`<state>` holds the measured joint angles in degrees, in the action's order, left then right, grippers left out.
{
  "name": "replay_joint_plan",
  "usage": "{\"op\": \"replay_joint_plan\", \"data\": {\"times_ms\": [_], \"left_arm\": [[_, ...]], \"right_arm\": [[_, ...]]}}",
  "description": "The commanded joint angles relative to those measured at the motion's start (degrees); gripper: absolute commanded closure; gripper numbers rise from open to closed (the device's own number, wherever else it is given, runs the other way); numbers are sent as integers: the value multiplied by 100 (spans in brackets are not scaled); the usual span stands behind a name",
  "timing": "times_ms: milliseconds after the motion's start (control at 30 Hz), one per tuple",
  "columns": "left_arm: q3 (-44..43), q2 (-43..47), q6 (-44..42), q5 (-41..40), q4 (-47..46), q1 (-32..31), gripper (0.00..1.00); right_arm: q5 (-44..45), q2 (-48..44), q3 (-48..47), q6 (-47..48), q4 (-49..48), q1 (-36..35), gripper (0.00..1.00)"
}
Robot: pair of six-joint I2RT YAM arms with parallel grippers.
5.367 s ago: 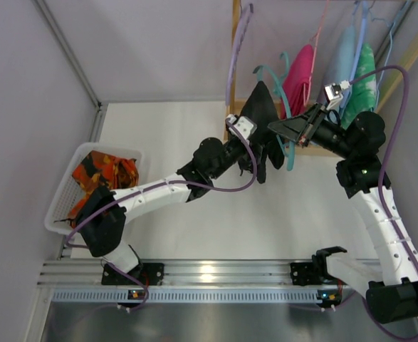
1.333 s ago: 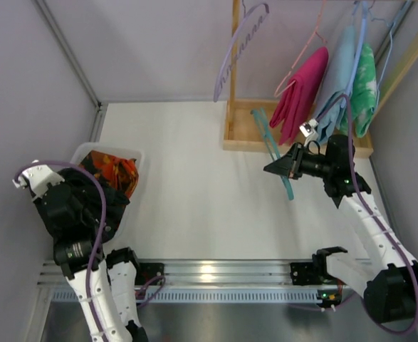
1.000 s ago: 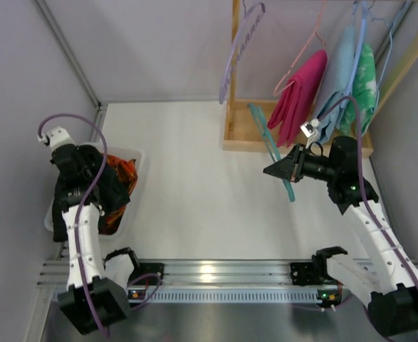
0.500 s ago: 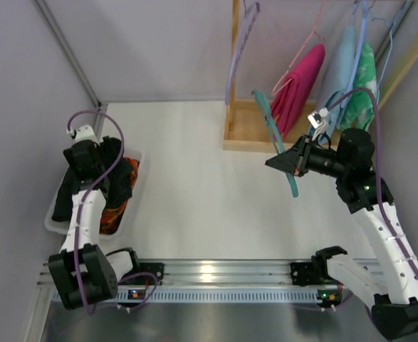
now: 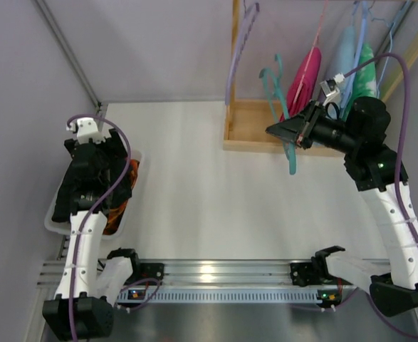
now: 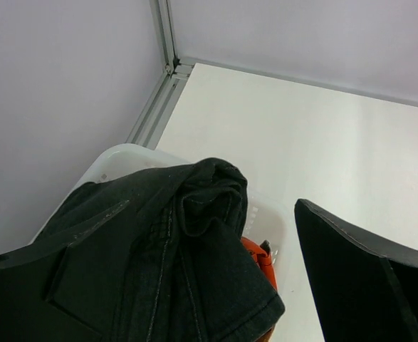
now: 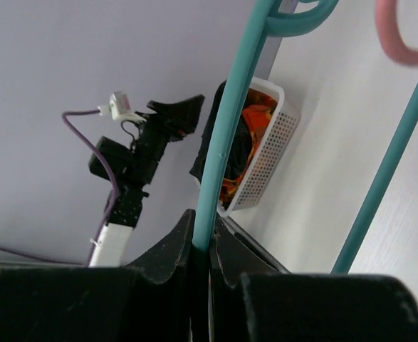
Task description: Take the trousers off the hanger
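Note:
The black trousers (image 6: pixel 159 271) lie bunched over the white basket (image 6: pixel 123 153) at the table's left edge, seen from above as a dark heap (image 5: pixel 98 189). My left gripper (image 5: pixel 102 149) hovers just above them, its jaws wide apart; one finger (image 6: pixel 365 285) stands clear on the right, while the other sits low against the fabric. The teal hanger (image 5: pixel 285 107) is bare and held up beside the wooden rack. My right gripper (image 5: pixel 298 132) is shut on its thin rod (image 7: pixel 223 142), the pads pinching it at the fingertips (image 7: pixel 203 235).
An orange-black cloth (image 6: pixel 255 253) lies in the basket (image 5: pixel 55 214) under the trousers. A wooden rack (image 5: pixel 251 135) stands at the back right with a lilac hanger (image 5: pixel 241 43), a magenta garment (image 5: pixel 305 71) and pale blue and green garments (image 5: pixel 358 71). Walls close in on the left and back.
My left arm swung from the rack to the basket with the trousers, which now rest on it under open jaws. My right arm raised the bare hanger back toward the rack.

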<state>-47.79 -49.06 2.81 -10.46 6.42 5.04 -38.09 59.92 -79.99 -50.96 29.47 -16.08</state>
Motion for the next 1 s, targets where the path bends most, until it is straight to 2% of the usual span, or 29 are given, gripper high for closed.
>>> {"op": "replay_joint_plan", "data": {"times_ms": [0,167,333,533,633,967], "left_arm": [[-230,-42,211,-88,88,-55,1],[-397,-156,290,-132,106,-231,1],[-547,-201,352,-97,97,-407,1],[-521,-87,414,132,88,-469,1],[-495,1,378,246,97,-469,2],[-389,98,273,290,97,-644,1]], "right_arm": [[564,168,-903,-746,260,-71,100],[1039,537,-1844,-1415,269,-71,100],[865,1241,-2232,-1698,-292,-80,100],[732,1865,-2416,-1663,-1065,-80,100],[1022,1988,-2556,-1567,-1479,-80,100],[1409,2480,-3181,-1039,-1664,-115,100]]}}
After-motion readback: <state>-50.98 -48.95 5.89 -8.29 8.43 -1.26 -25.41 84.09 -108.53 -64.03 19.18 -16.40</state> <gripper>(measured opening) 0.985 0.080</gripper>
